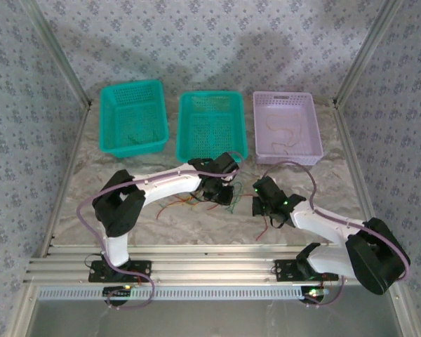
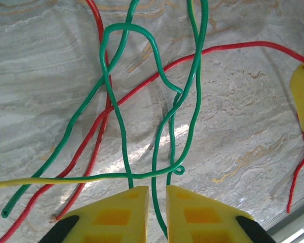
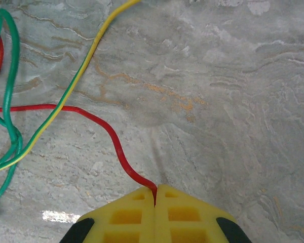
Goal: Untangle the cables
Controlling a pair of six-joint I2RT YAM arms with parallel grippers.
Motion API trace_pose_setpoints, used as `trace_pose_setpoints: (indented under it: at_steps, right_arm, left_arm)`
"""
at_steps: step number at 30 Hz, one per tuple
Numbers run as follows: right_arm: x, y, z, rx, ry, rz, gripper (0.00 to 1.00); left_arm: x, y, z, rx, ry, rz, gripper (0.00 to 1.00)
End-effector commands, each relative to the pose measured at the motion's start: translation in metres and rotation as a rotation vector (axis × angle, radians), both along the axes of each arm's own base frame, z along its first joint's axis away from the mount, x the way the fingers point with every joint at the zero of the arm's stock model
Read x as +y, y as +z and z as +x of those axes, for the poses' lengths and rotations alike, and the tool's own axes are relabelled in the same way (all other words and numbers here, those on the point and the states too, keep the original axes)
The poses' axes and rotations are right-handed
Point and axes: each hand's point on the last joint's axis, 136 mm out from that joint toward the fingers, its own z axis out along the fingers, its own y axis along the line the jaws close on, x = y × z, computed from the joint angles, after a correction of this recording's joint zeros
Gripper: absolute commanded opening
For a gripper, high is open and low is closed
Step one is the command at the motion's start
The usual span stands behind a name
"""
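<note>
Near edge: metal rails (image 1: pixel 210 270) run across the front, with both arm bases on them. Past the rails there is a bare strip of marbled worktop (image 1: pixel 147 228). More open worktop lies right of the right arm, out to the side post.

Mid worktop: the cables (image 1: pixel 186 203) lie in a loose tangle from left of the left tool, under it, to the right tool, with one red end close to the front edge.
- Right tool (image 3: pixel 155 188): the pads are pressed together with the red cable (image 3: pixel 35 107) pinched in the seam. It trails left, flat on the worktop, under the yellow cable (image 3: pixel 91 55).
- Left tool (image 2: pixel 157 190): only a narrow slit shows between the pads. The green cable (image 2: pixel 198 50) loops down and one strand runs into the slit; I cannot tell whether it is gripped. Red and yellow strands cross just ahead of the pads.

Far edge: three baskets stand in a row with small gaps between them: teal basket (image 1: pixel 130 86), second teal basket (image 1: pixel 210 95) and lilac basket (image 1: pixel 284 95). A cream cable (image 1: pixel 284 133) lies curled in the lilac one. Patterned walls (image 1: pixel 210 42) close in behind and at both sides.
</note>
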Motion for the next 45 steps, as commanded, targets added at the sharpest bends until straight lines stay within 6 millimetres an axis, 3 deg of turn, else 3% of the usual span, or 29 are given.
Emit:
trace_pose_setpoints:
  at_steps: [1, 3, 5, 14, 20, 24, 32, 35, 40, 45]
  right_arm:
    - [0.002, 0.006, 0.002, -0.002, 0.004, -0.006, 0.00]
    - [0.001, 0.008, 0.003, -0.007, -0.005, -0.009, 0.00]
    - [0.000, 0.011, 0.004, -0.013, -0.009, -0.010, 0.00]
    - [-0.019, 0.019, 0.011, -0.002, -0.096, -0.003, 0.00]
    - [-0.030, 0.015, 0.016, 0.030, -0.160, 0.033, 0.00]
    - [-0.034, 0.023, 0.024, -0.003, -0.176, 0.045, 0.00]
    - [-0.043, 0.044, 0.028, -0.046, -0.187, 0.038, 0.00]
    - [-0.038, 0.060, 0.033, -0.106, -0.157, 0.090, 0.00]
    - [0.005, 0.094, 0.027, -0.176, 0.072, 0.257, 0.00]
    - [0.052, 0.125, 0.002, -0.192, 0.320, 0.480, 0.00]
  left_arm:
    - [-0.005, 0.013, -0.001, -0.003, -0.016, -0.015, 0.06]
    - [-0.004, 0.021, -0.001, -0.013, -0.023, -0.019, 0.00]
    - [-0.002, 0.035, -0.001, -0.033, -0.028, -0.029, 0.00]
    - [0.014, 0.127, 0.004, -0.161, -0.019, -0.144, 0.00]
    - [0.039, 0.172, 0.007, -0.211, 0.022, -0.215, 0.00]
    - [0.053, 0.194, 0.004, -0.209, 0.028, -0.259, 0.00]
    - [0.079, 0.226, -0.001, -0.253, 0.006, -0.238, 0.00]
    - [0.086, 0.232, -0.007, -0.260, -0.011, -0.223, 0.00]
    - [0.103, 0.219, -0.011, -0.253, 0.000, -0.149, 0.00]
    - [0.109, 0.201, -0.016, -0.222, 0.003, -0.111, 0.00]
